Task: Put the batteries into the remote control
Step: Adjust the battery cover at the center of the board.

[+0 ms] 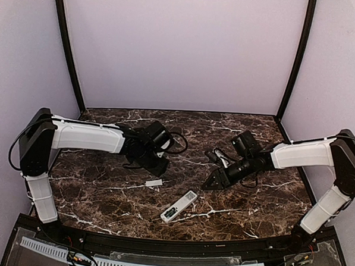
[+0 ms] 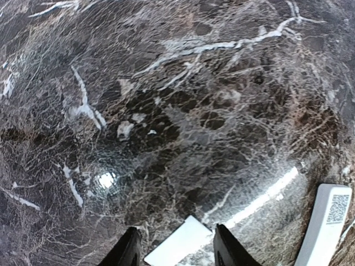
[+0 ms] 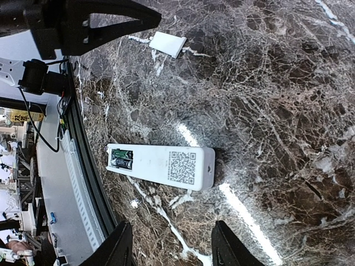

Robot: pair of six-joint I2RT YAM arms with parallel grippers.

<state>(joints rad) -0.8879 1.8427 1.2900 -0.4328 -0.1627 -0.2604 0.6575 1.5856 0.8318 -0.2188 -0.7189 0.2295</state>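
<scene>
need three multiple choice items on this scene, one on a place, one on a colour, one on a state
1. What colour is the remote control? A black; B white; C red.
2. Where is the small white cover? A on the table by the left gripper; B on the remote control; C against the wall.
3. Its battery bay is: A open; B covered; C taped.
Key: 1 B, white body; 2 A, the left wrist view shows it flat on the table; 3 A, its inside shows.
</scene>
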